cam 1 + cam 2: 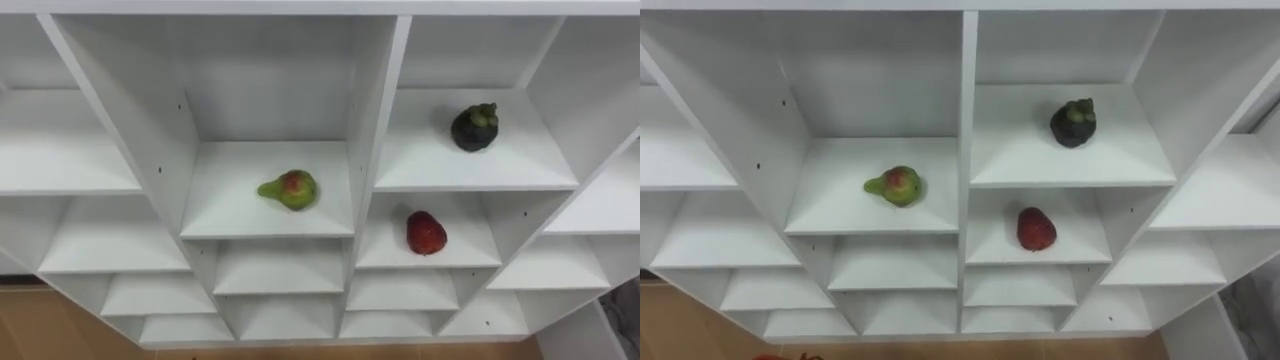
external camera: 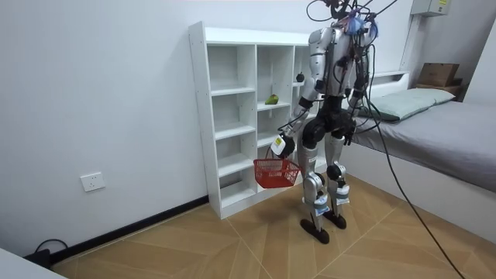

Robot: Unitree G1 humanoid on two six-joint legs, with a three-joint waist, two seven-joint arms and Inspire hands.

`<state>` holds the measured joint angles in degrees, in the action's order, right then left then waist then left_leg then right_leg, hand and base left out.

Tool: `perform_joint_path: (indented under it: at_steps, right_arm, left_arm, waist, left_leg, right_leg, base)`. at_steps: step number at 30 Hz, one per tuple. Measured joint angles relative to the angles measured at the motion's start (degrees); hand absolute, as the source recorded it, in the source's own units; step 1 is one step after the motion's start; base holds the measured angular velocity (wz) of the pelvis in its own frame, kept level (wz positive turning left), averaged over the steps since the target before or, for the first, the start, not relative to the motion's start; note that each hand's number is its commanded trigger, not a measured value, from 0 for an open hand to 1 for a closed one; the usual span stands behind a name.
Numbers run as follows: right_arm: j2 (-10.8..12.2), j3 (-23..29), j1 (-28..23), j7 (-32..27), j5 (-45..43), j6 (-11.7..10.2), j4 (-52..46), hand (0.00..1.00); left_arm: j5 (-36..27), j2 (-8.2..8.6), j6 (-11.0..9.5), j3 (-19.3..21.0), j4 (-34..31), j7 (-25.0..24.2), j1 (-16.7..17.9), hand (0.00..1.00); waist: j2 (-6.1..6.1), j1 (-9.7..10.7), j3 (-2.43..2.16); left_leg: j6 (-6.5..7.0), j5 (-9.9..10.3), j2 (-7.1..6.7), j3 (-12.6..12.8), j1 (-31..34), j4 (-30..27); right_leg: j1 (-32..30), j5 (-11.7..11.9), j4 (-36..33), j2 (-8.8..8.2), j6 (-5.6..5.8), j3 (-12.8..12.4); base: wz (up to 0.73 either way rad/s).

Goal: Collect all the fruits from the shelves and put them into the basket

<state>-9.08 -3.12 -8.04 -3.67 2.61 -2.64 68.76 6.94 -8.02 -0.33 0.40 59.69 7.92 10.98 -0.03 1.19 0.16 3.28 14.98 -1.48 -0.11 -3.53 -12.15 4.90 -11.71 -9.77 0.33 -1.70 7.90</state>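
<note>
My left hand (image 2: 282, 145) clamps the red wire basket (image 2: 277, 173); right hand (image 2: 351, 133), I cannot tell. From the glossy strawberry (image 1: 426, 233): lumpy pear (image 1: 290, 189) ten o'clock, round mangosteen (image 1: 474, 128) one.

The white closet (image 1: 372, 110) holds a green-red pear (image 1: 290, 189) in a middle compartment. In the column to its right, a dark mangosteen (image 1: 475, 128) sits one shelf higher, with a red fruit (image 1: 426, 233) directly beneath it.

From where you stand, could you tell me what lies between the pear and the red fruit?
In the left eye view, only the closet's white upright divider separates the pear from the red fruit.
</note>
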Motion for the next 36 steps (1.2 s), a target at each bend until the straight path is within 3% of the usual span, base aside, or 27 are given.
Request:
perform_joint_path:
  at_steps: [8, 13, 21, 25, 29, 36]
  right_arm:
    - [0.13, 0.0, 0.01, -1.59, 1.87, -1.71, -0.03, 0.0]
    - [0.64, 0.0, -0.83, -3.57, 1.37, -2.16, -3.18, 0.0]
    - [0.69, 0.16, -7.68, -7.81, -3.16, -2.9, -23.43, 0.0]
    - [0.88, 0.12, -10.74, -8.93, -5.21, -3.93, -35.53, 0.0]
    - [1.62, -0.2, -13.68, -9.47, -7.85, -5.16, -45.27, 0.0]
    - [1.86, -0.67, -15.51, -12.46, -9.88, -6.61, -61.56, 0.0]
  left_arm:
    - [-0.09, 0.02, -0.71, 0.0, 0.01, 0.0, -0.14, 1.0]
    - [-0.64, 0.32, -2.45, -0.07, 0.11, 0.12, -0.15, 1.0]
    - [-0.56, 0.41, -3.0, -0.08, -3.08, 0.67, 0.72, 1.0]
    - [-0.65, 0.32, -4.89, -0.79, -4.09, 0.86, 1.14, 1.0]
    - [-0.7, 0.33, -5.36, -2.64, -4.65, 1.19, 1.46, 1.0]
    - [-2.6, 0.53, -6.91, -4.72, -3.96, 1.14, 1.26, 1.0]
  waist:
    - [0.24, 0.07, -0.16]
    - [0.26, 0.02, -0.19]
    - [0.21, 0.4, -0.25]
    - [0.23, 0.45, -0.22]
    - [0.24, 0.33, -0.36]
    - [0.69, 0.26, -0.4]
  left_leg:
    - [0.14, -0.28, -0.02, 1.44, -0.26, 0.15]
    - [0.2, -0.31, 0.0, 1.81, -0.67, 0.44]
    - [0.2, -0.31, 0.14, 2.33, -0.7, 0.43]
    - [0.2, -0.31, 0.13, 2.36, -0.86, 0.56]
    - [0.2, -0.31, 0.17, 2.47, -0.33, 0.59]
    - [0.23, -0.33, 0.25, 3.22, -0.23, 0.61]
  right_leg:
    - [-0.23, 0.08, 0.25, -0.11, 0.14, -0.88]
    - [-0.08, 0.11, 0.21, -0.07, 0.19, -1.44]
    - [-0.15, 0.19, 0.0, 0.01, 0.26, -1.41]
    - [-0.03, 0.26, -0.02, 0.23, 0.28, -1.46]
    - [-0.71, 0.31, -0.23, 0.46, 0.31, -1.79]
    - [-1.16, 0.57, 0.01, 0.71, 0.31, -3.1]
  base:
    - [-0.06]
    - [-0.04]
    - [0.0]
    - [0.0]
    - [-0.01]
    - [-0.09]
